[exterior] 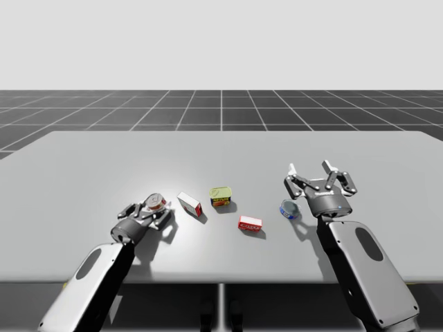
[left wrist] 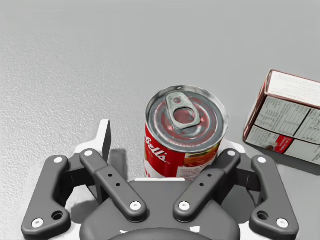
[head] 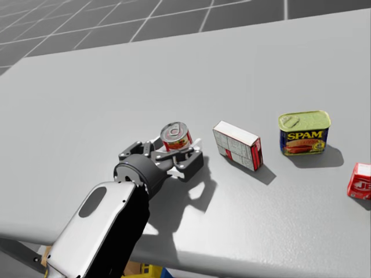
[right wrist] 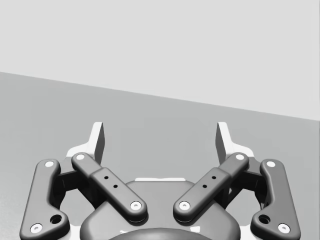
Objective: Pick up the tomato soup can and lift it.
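The upright tomato soup can [left wrist: 184,132], pull-tab lid up, stands on the grey table [exterior: 83,166] between the spread fingers of my left gripper [left wrist: 165,150]. One white finger [left wrist: 105,142] stands clear of the can's side with bare table showing between them. The other finger is mostly hidden behind the can, so whether it touches cannot be made out, and the jaws are not clamped on it. From the high view, the can [exterior: 158,203] sits on the left part of the table, with the left gripper [exterior: 156,210] low around it. A white-and-red box [exterior: 190,204] stands just to its right, apart from it. Further right come a rectangular blue tin with a yellow lid [exterior: 221,196] and, nearer the front edge, a small red box [exterior: 250,223]. My right gripper [exterior: 309,167] hangs on the right side with its fingers wide apart and nothing between them, and a round blue can [exterior: 290,209] lies just beside the wrist.
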You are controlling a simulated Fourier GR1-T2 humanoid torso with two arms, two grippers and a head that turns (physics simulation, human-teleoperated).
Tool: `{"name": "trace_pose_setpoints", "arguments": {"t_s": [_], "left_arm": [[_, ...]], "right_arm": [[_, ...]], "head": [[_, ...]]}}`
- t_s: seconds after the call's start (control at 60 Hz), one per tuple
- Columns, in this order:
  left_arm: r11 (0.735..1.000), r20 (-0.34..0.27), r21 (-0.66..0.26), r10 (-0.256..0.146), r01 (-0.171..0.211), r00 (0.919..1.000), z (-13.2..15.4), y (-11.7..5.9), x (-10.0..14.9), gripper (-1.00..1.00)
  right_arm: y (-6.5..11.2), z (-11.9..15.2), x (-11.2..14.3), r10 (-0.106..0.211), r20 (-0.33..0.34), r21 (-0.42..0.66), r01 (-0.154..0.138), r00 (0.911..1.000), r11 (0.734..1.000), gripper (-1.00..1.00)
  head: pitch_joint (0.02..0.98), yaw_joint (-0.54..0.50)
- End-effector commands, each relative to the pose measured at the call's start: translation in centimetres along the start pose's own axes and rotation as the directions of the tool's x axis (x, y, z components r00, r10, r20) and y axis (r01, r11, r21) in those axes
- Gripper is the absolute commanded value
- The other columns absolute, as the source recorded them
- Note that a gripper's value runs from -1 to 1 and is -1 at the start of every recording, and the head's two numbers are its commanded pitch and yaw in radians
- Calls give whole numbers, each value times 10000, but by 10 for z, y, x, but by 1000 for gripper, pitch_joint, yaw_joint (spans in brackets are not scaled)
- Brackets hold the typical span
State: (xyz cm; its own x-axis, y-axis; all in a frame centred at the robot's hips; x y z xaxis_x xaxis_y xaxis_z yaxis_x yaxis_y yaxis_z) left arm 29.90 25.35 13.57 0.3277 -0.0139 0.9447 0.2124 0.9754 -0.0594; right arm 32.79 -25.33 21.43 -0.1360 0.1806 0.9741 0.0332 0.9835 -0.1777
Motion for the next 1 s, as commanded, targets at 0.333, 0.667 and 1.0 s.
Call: {"name": "trace_pose_setpoints", "arguments": {"t_s": [0.333,0.667,1.0], "left_arm": [[9969,-475,-740,-294,258,9984,0,-7,-13,1000],[9945,-576,-1014,-304,244,9979,1,-12,-15,1000],[9914,59,-1242,-418,422,9991,20,-12,27,1000]], "right_arm": [[-3,-1,1,65,66,-104,-65,10000,9999,-1000],[-6,0,1,-77,31,-70,77,10000,9999,-1000],[-6,0,1,-71,41,-49,71,10000,10000,-1000]], "head": [[627,363],[461,388],[456,386]]}}
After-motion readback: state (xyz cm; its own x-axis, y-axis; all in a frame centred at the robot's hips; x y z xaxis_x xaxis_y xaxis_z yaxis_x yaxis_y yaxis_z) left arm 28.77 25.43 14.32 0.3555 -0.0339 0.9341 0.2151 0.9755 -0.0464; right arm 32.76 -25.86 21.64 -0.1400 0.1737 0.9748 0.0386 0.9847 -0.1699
